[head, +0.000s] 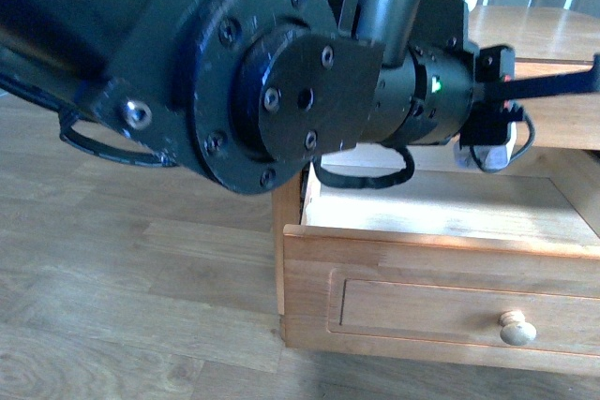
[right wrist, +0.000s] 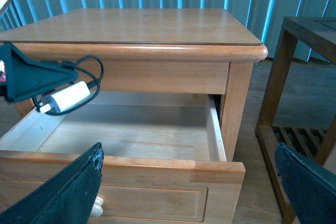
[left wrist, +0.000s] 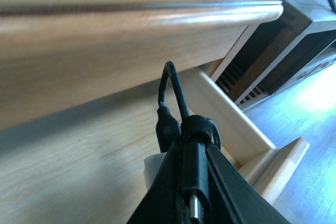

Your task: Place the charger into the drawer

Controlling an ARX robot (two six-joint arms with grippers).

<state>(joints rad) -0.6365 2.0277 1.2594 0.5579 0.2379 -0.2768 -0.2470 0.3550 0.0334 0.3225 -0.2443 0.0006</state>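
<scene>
Right wrist view: left fingers (right wrist: pixel 31 77) pinching charger (right wrist: pixel 68 97) above open drawer (right wrist: pixel 218 129); right fingers (right wrist: pixel 63 192) spread

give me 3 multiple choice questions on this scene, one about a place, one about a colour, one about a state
1. Where is the charger?
A. on the cabinet top
B. held above the open drawer
C. on the floor

2. What colour is the charger's plug block?
A. white
B. red
C. green

3. What state is the drawer in?
A. shut
B. pulled open
C. lifted out and set on the floor

Answers:
1 B: the left gripper holds it over the drawer's inside.
2 A: the block shows white in the right wrist view.
3 B: its pale floor lies exposed.
</scene>
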